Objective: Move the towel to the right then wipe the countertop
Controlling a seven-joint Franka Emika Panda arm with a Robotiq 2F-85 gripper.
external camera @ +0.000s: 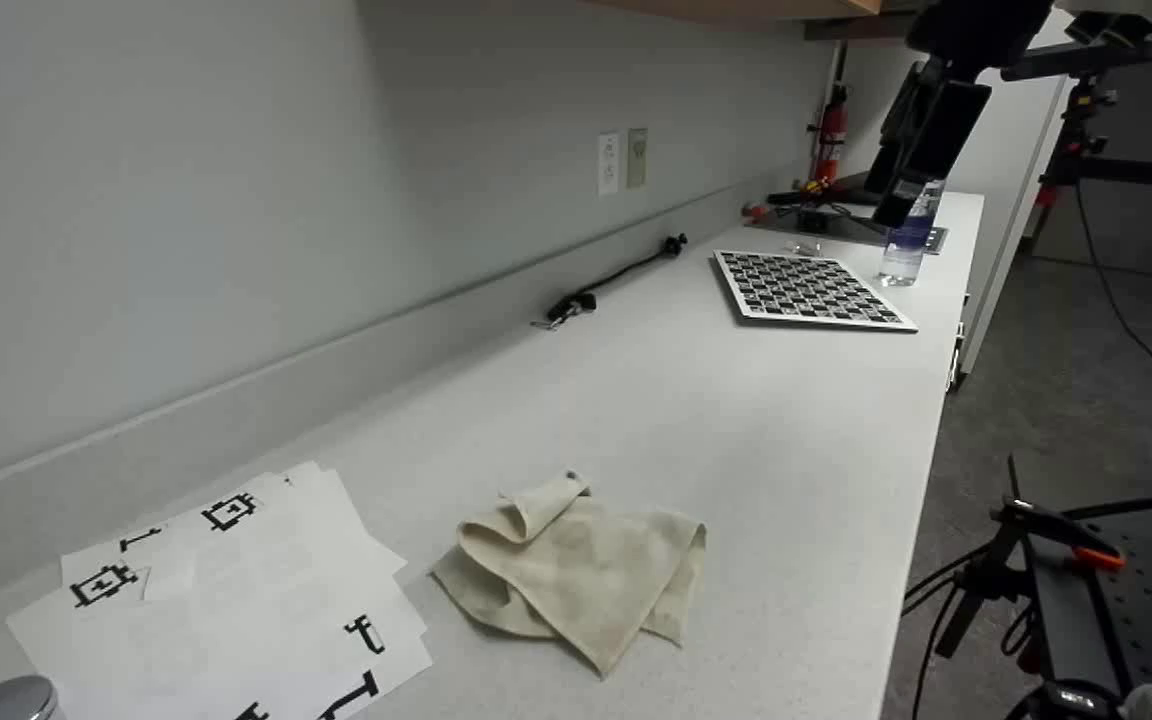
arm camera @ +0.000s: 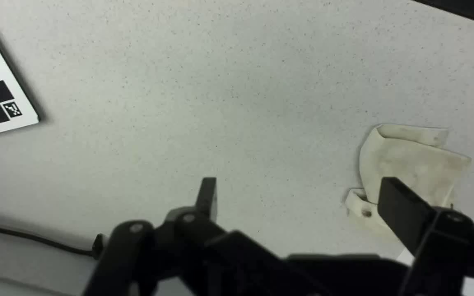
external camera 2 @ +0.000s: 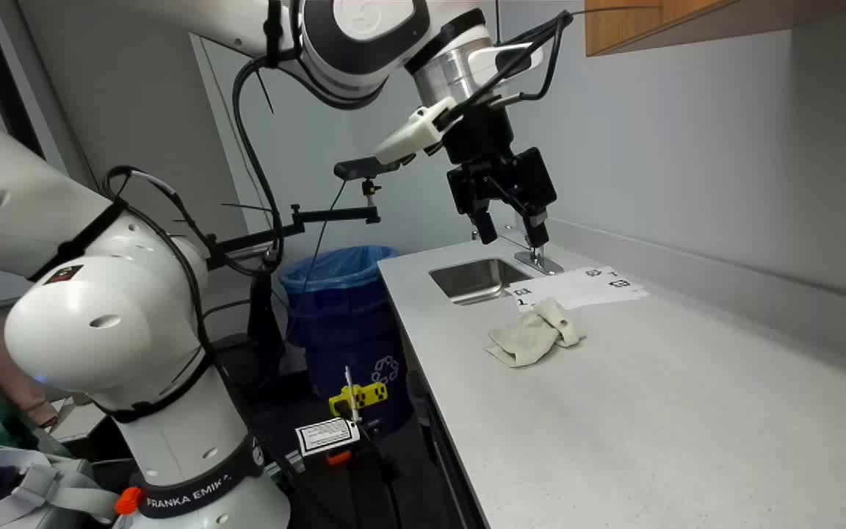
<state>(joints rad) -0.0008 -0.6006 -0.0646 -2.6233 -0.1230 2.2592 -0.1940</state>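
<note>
Tap [external camera: 6, 700]: its chrome top and base plate show; well apart from the hand [external camera 2: 512, 236].
Papers [external camera: 226, 590]: flat on the worktop [external camera: 766, 420], also well apart from the hand.
Towel [external camera: 576, 570]: crumpled on the worktop near the papers, below the hand and off to one side, not touched by it.
Towel's move: judged still to do; whose "right" is meant cannot be told.
Worktop wipe: judged not begun, as nothing works the towel; whether any patch is cleaner cannot be told.
Board [external camera: 811, 290]: below the hand, on the side away from the towel.
Hand: raised above the worktop, spread wide, pinching nothing. Left for it, as judged: come down, take the towel, shift it, then wipe.
</note>
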